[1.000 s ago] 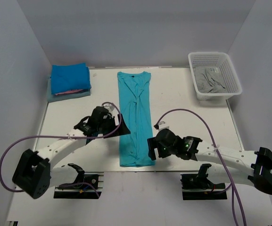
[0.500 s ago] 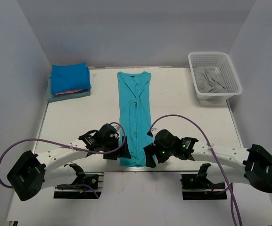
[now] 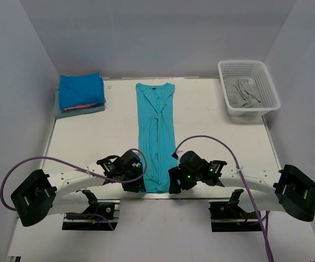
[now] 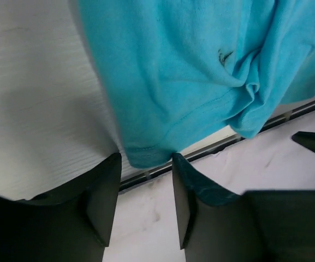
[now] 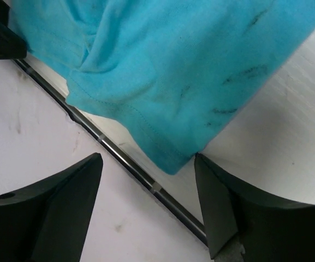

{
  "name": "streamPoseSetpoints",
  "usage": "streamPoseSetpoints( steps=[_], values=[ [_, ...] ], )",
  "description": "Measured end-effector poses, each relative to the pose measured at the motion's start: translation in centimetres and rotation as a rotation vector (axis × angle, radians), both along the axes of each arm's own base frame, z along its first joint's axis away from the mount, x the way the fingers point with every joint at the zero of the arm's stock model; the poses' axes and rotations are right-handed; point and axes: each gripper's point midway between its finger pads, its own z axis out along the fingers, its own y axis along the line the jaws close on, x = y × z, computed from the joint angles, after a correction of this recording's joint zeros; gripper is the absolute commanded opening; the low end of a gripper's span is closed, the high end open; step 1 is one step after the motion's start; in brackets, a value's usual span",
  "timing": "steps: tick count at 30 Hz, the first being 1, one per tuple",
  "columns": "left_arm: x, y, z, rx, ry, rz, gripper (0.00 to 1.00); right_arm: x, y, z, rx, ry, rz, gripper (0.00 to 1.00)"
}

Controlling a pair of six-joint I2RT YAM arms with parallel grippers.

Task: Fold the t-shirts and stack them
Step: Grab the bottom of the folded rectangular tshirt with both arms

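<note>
A bright turquoise t-shirt [image 3: 156,136], folded lengthwise into a narrow strip, lies down the middle of the table with its neck at the far end. My left gripper [image 3: 136,184] sits at its near left hem corner. In the left wrist view that gripper [image 4: 145,162] has its jaws partly apart, and the hem corner [image 4: 146,153] lies between the tips. My right gripper [image 3: 174,183] is at the near right corner. There the gripper [image 5: 148,159] stands wide open, straddling the hem corner [image 5: 171,161]. A deeper blue folded t-shirt [image 3: 81,90] tops a stack at the far left.
Pink and pale grey-blue folded edges [image 3: 79,109] show under the blue tee. A white lattice basket [image 3: 266,90] at the far right holds a grey garment [image 3: 243,94]. A metal rail [image 5: 119,155] runs along the table's near edge just under both hem corners. Purple cables [image 3: 217,141] loop over the arms.
Both arms have slid back along the shirt's sides to its near hem corners. Both pairs of jaws have narrowed, the left more than the right.
</note>
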Motion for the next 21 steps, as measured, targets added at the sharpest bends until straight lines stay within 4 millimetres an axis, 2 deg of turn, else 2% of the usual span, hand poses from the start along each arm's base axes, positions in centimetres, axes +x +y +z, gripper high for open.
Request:
streamPoseSetpoints(
  steps=[1, 2, 5, 6, 8, 9, 11, 12, 13, 15, 21],
  values=[
    [0.0, -0.1, -0.1, 0.002, 0.002, 0.002, 0.46, -0.1, 0.1, -0.1, 0.002, 0.006, 0.000, 0.67],
    [0.1, -0.2, -0.2, 0.003, 0.003, 0.003, 0.42, -0.1, 0.1, -0.2, 0.006, 0.014, 0.000, 0.59],
    [0.2, -0.6, -0.4, -0.001, 0.000, 0.003, 0.35, -0.4, 0.1, -0.5, 0.008, 0.031, -0.008, 0.53],
    [0.2, -0.8, -0.5, -0.005, 0.001, 0.002, 0.35, -0.3, 0.1, -0.5, 0.011, 0.034, -0.013, 0.47],
    [0.4, -1.1, -0.6, -0.011, -0.002, 0.003, 0.21, -0.4, 0.0, -0.8, 0.006, 0.043, -0.022, 0.40],
    [0.5, -1.2, -0.7, -0.010, -0.001, 0.004, 0.17, -0.4, 0.0, -0.9, 0.007, 0.049, -0.026, 0.31],
    [0.5, -1.4, -0.7, -0.013, 0.000, 0.005, 0.03, -0.4, -0.1, -1.1, 0.003, 0.056, -0.036, 0.22],
    [0.5, -1.4, -0.7, -0.014, 0.000, 0.008, 0.00, -0.4, -0.2, -1.2, -0.002, 0.060, -0.041, 0.19],
    [0.6, -1.4, -0.6, -0.016, -0.002, 0.007, 0.00, -0.4, -0.2, -1.3, -0.004, 0.061, -0.049, 0.10],
    [0.6, -1.5, -0.6, -0.015, -0.004, 0.008, 0.00, -0.2, -0.2, -1.4, -0.009, 0.056, -0.062, 0.01],
    [0.8, -0.6, -0.5, 0.025, -0.029, 0.030, 0.00, 0.8, -0.6, -0.8, -0.013, 0.007, -0.105, 0.00]
  ],
)
